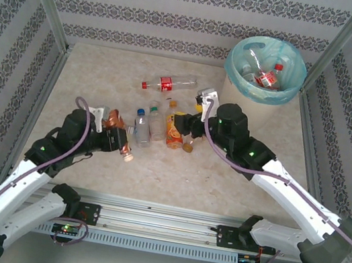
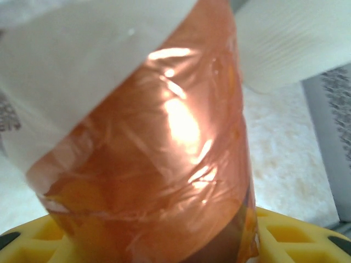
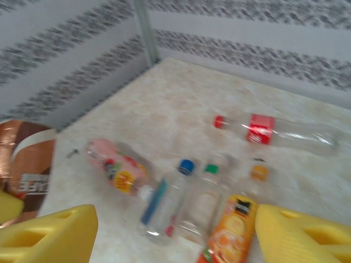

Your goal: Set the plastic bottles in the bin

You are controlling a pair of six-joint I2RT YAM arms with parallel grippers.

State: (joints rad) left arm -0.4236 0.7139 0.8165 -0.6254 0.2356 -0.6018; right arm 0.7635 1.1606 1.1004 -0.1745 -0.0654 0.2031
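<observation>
Brown bottle (image 2: 164, 153) inside left gripper (image 2: 164, 244)

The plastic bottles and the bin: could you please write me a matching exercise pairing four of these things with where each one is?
Things:
1. red-labelled bottle
2. orange-labelled bottle
3. brown-labelled bottle
4. bin

Places:
A. far right corner of the table
B. between the jaws of the left gripper
C. lying alone, beyond the group
D. among other bottles at mid-table

Pairs: 1-C, 2-D, 3-B, 4-A
</observation>
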